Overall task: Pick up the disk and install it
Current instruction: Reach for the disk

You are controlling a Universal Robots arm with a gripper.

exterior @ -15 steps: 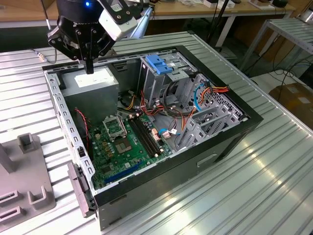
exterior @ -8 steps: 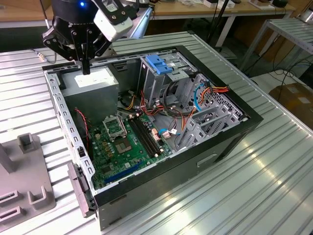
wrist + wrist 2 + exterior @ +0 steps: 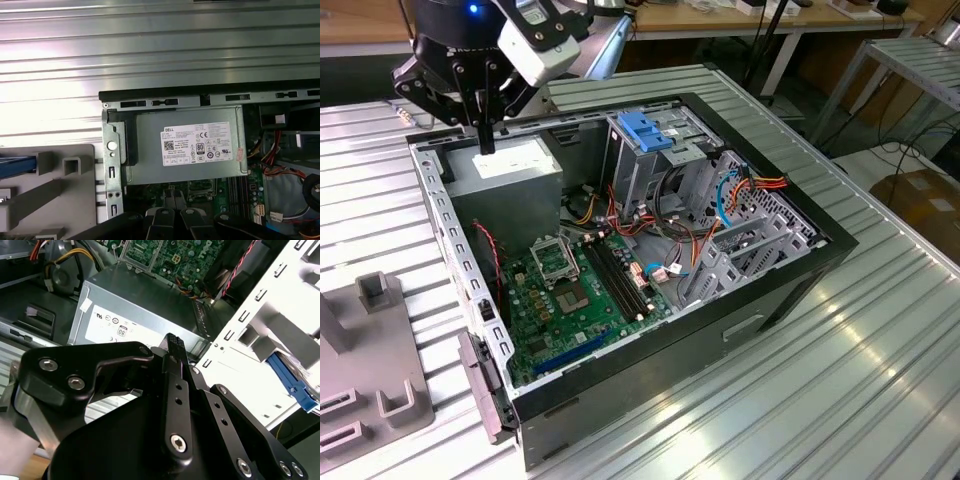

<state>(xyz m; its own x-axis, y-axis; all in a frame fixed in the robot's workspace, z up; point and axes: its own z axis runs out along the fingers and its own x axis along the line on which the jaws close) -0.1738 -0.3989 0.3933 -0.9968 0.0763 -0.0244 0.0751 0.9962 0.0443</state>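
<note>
Gripper [image 3: 485, 143] hangs right over the power supply [image 3: 520, 172] in a corner of the open PC case [image 3: 780, 300], fingers pinched together on nothing. The disk [image 3: 17, 167] sits in the grey holder [image 3: 70, 192] outside, with the case wall between them.

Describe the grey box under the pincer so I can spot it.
Find the open black computer case on the ribbed metal table. In its corner at the exterior view's left, below the pincer, beside the green motherboard, sits a large grey metal box. It alone bears a white printed sticker on top.
</note>
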